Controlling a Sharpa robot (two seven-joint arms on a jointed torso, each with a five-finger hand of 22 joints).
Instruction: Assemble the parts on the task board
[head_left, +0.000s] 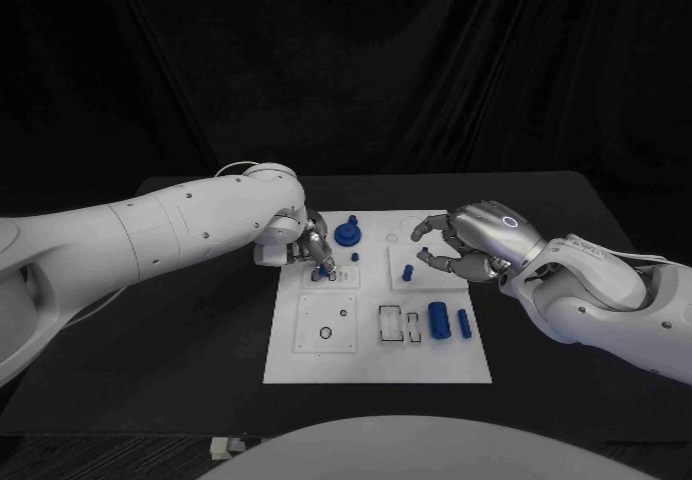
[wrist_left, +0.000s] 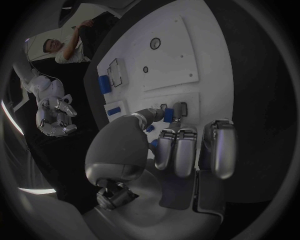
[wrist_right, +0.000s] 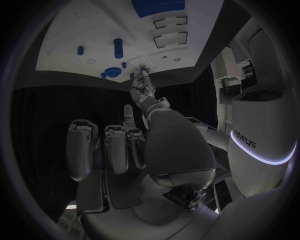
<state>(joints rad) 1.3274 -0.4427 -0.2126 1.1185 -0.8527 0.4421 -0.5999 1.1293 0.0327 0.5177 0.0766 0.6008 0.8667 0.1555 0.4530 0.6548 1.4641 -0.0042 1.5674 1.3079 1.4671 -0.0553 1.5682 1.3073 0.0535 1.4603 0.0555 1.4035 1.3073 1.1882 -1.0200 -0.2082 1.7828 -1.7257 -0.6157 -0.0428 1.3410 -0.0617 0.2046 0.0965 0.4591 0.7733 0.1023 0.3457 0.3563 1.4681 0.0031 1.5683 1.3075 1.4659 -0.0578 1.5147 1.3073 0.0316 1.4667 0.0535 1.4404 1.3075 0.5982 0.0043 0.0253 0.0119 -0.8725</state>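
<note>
Silver left hand (head_left: 307, 248) pinches small blue peg (head_left: 320, 270) over white board (head_left: 378, 365); right hand (head_left: 469, 240) curled, empty.

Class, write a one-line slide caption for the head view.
Left robot hand pinches a small blue part at the white task board; right robot hand hovers, holding nothing.

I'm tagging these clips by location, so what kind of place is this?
Most likely a robotics lab or test cell: a black table against dark drapes, a white task board with blue parts, and a person at the room's edge.
</note>
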